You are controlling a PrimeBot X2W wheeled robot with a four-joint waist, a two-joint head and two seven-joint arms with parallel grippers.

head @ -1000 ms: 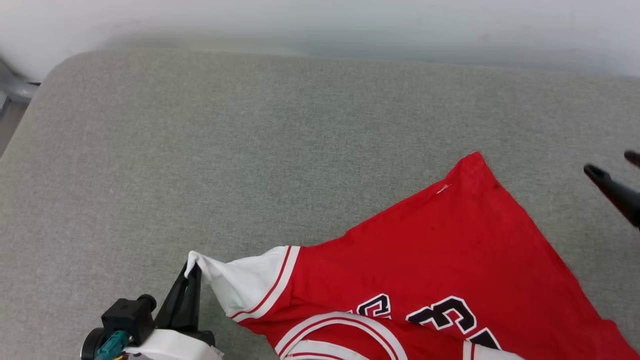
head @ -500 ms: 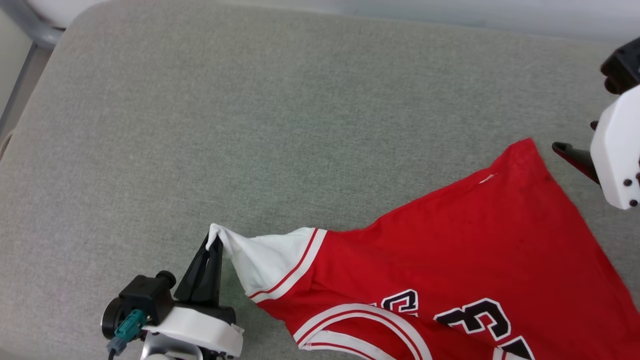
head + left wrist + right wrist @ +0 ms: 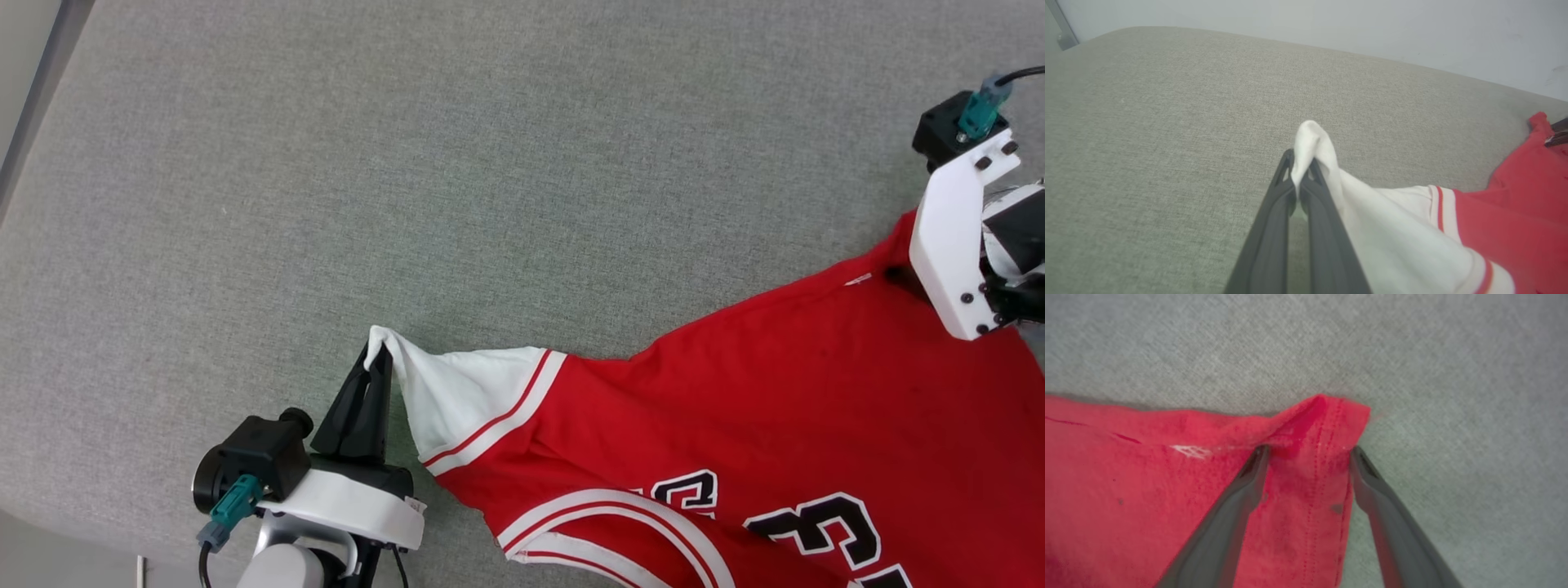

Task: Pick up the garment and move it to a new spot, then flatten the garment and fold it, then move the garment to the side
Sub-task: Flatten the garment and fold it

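1. The garment (image 3: 735,392) lies spread on the grey cushion (image 3: 408,163), print up and somewhat rumpled.
2. The left gripper (image 3: 377,359) has its fingers closed, pinching the tip of the white sleeve.
3. The right gripper (image 3: 1308,451) has its fingers spread wide over the red hem corner, gripping nothing.
4. The fabric looks thin, light and limp, so it will likely sag and drag. Stitched corners and hems offer the surest hold.

Lower left in the head view, the left gripper (image 3: 375,359) has two long, tapering black fingers (image 3: 351,416) on a curved white mount (image 3: 343,510), beside a black camera block (image 3: 257,457) with a teal plug (image 3: 233,506). Upper right, the right gripper (image 3: 1308,451) carries a white plate (image 3: 951,237) with dark screws (image 3: 976,298) and a black cable (image 3: 1024,73).
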